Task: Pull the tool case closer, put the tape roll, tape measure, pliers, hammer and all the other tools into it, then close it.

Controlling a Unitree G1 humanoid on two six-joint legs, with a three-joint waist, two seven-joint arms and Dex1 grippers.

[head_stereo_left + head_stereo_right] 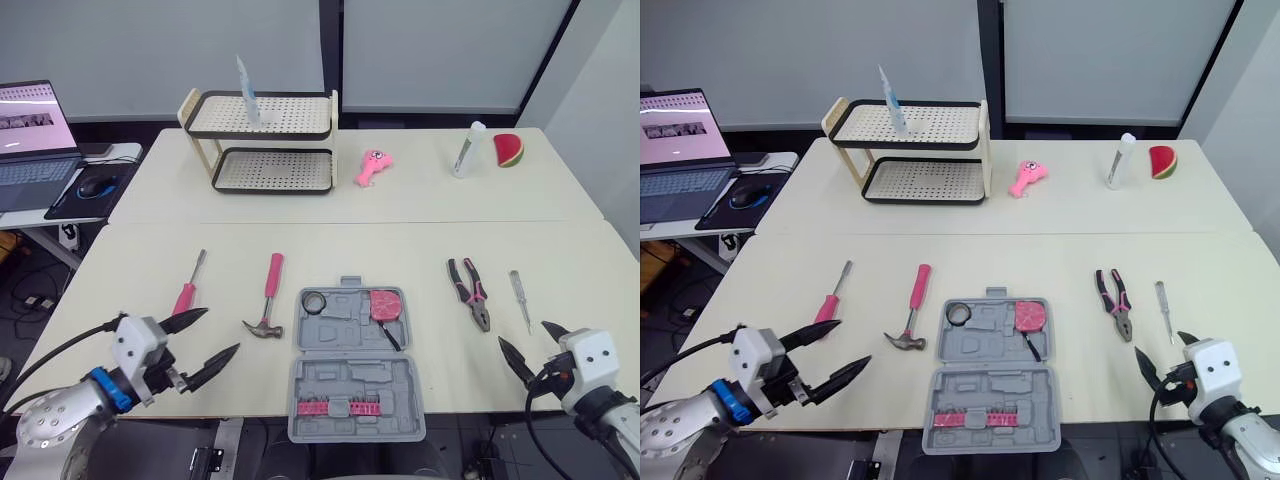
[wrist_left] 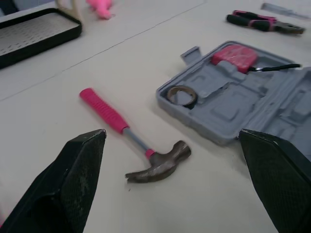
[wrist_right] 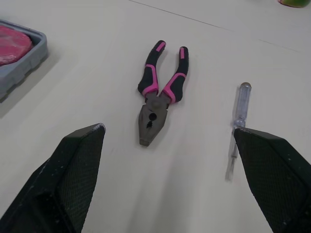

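The grey tool case (image 1: 350,380) lies open at the table's front centre, with a dark tape roll (image 1: 316,302) and a pink tape measure (image 1: 385,304) in its far half. Left of it lie a pink-handled hammer (image 1: 268,300) and a pink screwdriver (image 1: 190,288). To its right are the pink-and-black pliers (image 1: 468,290) and a clear-handled screwdriver (image 1: 520,296). My left gripper (image 1: 221,330) hovers open near the front edge, left of the hammer head (image 2: 158,165). My right gripper (image 1: 522,333) is open just in front of the pliers (image 3: 158,92).
A two-tier rack (image 1: 262,140), a pink toy (image 1: 374,166), a white tube (image 1: 467,148) and a watermelon slice (image 1: 509,150) stand on the far table. A laptop (image 1: 35,130) and mouse (image 1: 95,186) sit on a side desk at the left.
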